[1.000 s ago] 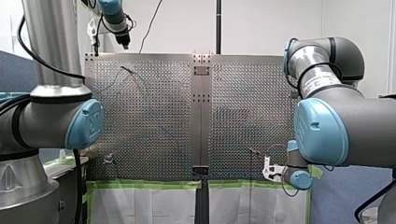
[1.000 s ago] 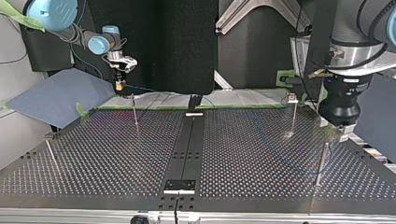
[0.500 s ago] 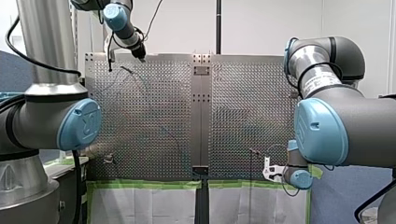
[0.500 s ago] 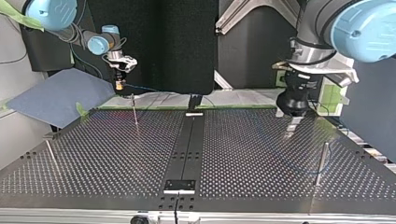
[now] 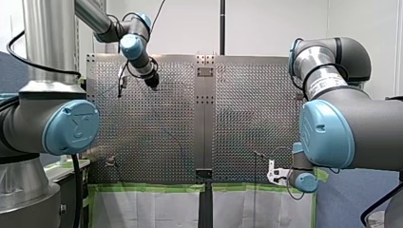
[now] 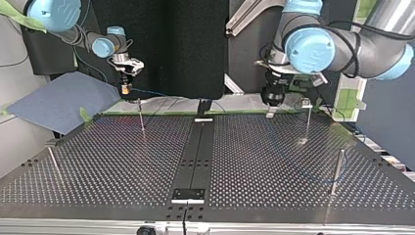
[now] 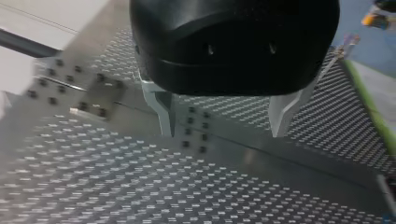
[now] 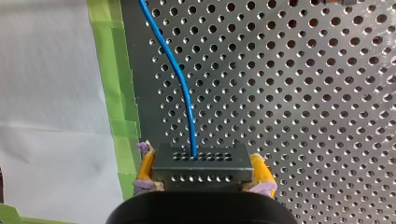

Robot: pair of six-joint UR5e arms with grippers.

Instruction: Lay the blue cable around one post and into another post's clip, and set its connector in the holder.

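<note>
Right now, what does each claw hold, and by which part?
My right claw grips the black connector by its two sides; my left claw holds nothing.

- Obstacles standing on the desk (image 6: 244, 166): far post (image 6: 141, 120), clip post (image 6: 308, 123), near post (image 6: 336, 171), edge post (image 6: 53, 164).
- Open lane between them — down the desk's middle.
- Blue cable (image 8: 180, 79) runs out ahead of the connector (image 8: 201, 163) in my right gripper (image 6: 126, 89).

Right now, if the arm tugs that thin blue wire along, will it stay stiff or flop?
Probably floppy: the blue cable is thin and curves gently away from the connector. It likely weighs little, so it should trail wherever it is pulled. The connector looks rigid, clamped squarely between the yellow pads.
</note>
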